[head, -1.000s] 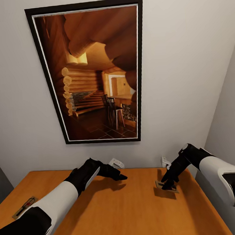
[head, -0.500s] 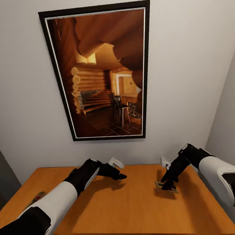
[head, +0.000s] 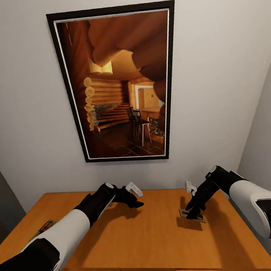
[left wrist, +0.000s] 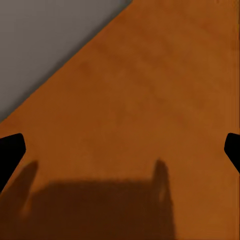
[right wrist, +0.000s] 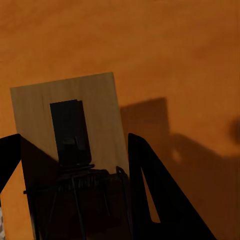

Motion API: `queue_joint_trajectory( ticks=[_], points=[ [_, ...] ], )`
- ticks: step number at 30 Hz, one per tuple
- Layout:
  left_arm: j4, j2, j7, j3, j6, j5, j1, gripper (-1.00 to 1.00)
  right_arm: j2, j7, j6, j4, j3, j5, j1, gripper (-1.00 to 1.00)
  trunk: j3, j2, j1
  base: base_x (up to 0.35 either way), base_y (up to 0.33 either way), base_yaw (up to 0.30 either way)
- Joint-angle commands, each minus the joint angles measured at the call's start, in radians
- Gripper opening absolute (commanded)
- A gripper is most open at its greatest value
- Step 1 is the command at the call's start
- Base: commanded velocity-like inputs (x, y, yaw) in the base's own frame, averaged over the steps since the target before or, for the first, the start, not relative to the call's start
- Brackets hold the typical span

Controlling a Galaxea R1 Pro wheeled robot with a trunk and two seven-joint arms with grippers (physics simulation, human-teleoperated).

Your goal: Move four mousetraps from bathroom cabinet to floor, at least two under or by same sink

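Observation:
The cabinet (head: 152, 240) shows its smooth orange-brown top. One mousetrap (head: 200, 219) is held just above it at the right, and my right gripper (head: 193, 213) points down onto it. In the right wrist view the mousetrap (right wrist: 75, 115) is a tan board with dark wire parts, and the right gripper (right wrist: 75, 142) is shut on its two long edges. A second mousetrap (head: 44, 226) lies near the top's left edge. My left gripper (head: 136, 202) hovers over the back middle of the cabinet (left wrist: 150, 100), and the left gripper (left wrist: 120, 145) is open wide with nothing between its fingers (left wrist: 10, 150).
A large framed picture (head: 117, 84) hangs on the wall behind the cabinet. Two small white pieces are parts of my own wrists, one by each gripper. A side wall (head: 266, 141) closes in at the right, a grey surface (head: 2, 203) at the left.
The camera has moved, so the picture and cabinet have shifted right in view and the cabinet's front edge shows. My left gripper drew back slightly. The right gripper stays on the mousetrap.

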Motion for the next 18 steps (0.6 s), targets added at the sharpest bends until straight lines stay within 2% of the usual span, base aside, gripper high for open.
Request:
queue_joint_trajectory(
  ticks=[1,18],
  points=[
    [-0.001,-0.002,-0.002,-0.001,0.005,0.000,-0.001,1.00,0.000,0.006,0.017,-0.001,0.003,-0.002,-0.001,-1.00,-0.002,-0.002,0.000,0.000,0.000,0.000],
    [-0.001,-0.033,-0.005,-0.002,0.007,-0.001,-0.001,1.00,0.000,0.007,0.018,0.000,0.003,-0.002,-0.001,-1.00,-0.002,-0.002,0.000,0.000,0.000,0.000]
  ],
)
